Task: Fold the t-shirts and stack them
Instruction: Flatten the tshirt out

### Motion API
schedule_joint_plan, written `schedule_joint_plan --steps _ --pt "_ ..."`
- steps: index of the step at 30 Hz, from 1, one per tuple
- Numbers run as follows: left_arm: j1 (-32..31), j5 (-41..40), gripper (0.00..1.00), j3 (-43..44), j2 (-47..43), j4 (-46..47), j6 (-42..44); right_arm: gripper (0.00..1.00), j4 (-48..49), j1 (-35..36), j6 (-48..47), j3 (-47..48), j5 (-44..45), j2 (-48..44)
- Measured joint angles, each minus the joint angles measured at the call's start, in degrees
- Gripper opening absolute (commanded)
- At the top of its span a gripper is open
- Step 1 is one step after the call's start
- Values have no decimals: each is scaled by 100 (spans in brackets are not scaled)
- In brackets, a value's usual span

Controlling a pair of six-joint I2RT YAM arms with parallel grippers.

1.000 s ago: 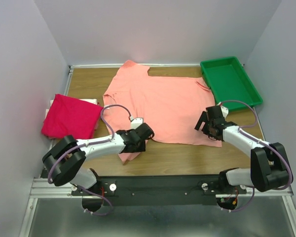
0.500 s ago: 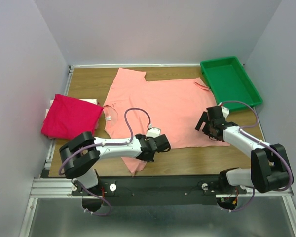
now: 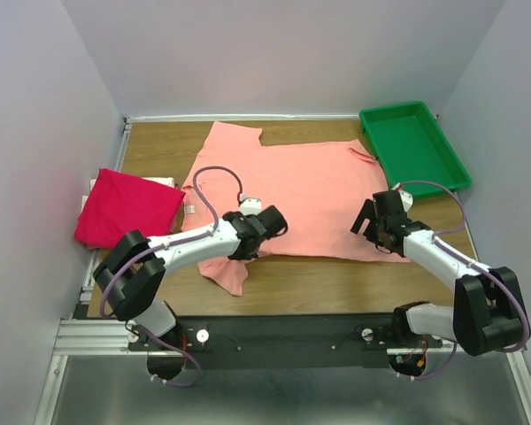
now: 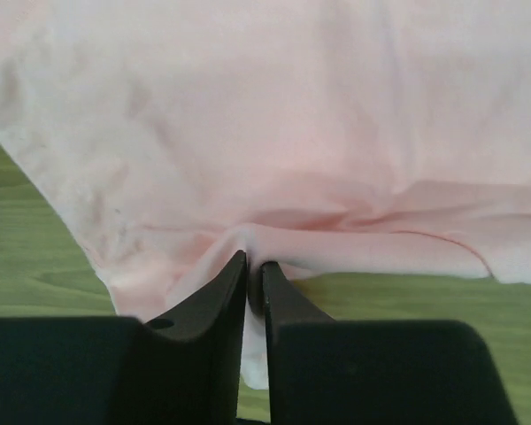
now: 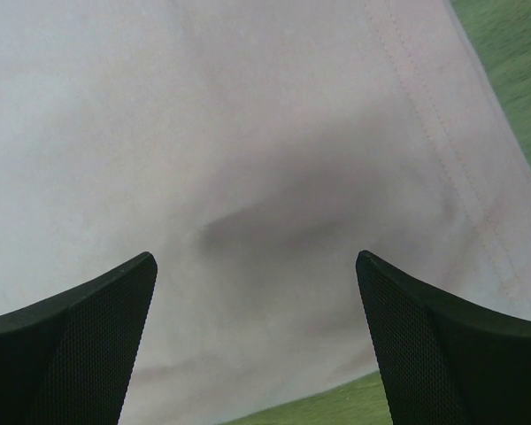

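Pinching a little ridge of cloth, the left hand [image 3: 264, 228] sits at the lower edge of the salmon t-shirt [image 3: 314, 190], about the middle of the top view. Its wrist view shows the 2 black fingers [image 4: 217, 301] nearly together with a raised fold of pink fabric caught right between the tips, so it's gripping the shirt, not just resting on it. The shirt is spread across the wooden surface [image 3: 159, 146] in the center of the frame, mostly flat, with 1 sleeve poking toward the upper left and a bunched flap at its lower left corner, below the left arm. Over at the right of the frame, the right hand [image 3: 378, 226] is above the shirt's lower right corner with its fingers spread wide. Its wrist view shows only smooth cloth with a shallow crease between the 2 mesh-textured fingertips [image 5: 80, 328], plus a stitched hem running down the right side, and nothing is held. Can't tell whether those tips actually touch the fabric. The magenta-red t-shirt [image 3: 128, 211] lies folded at the left edge of the surface, apart from the salmon one. The green tray [image 3: 416, 146] sits in the upper right corner, just beside the salmon shirt's upper right edge.
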Motion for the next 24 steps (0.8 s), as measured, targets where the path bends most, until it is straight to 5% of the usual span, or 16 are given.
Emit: schedule_joint_plan --steps 7,14,17,24 --pt "1064 -164 38 258 101 374 678 100 -15 0 -28 -2 -96 -120" --pt "2260 -142 83 942 925 1268 1241 100 -17 0 -42 -2 -144 -133" --pt "2544 -109 94 1058 933 1421 1351 100 -17 0 -46 -11 -175 -195" --pt "2295 643 98 177 -573 2057 1252 100 -17 0 -90 -59 -267 -345"
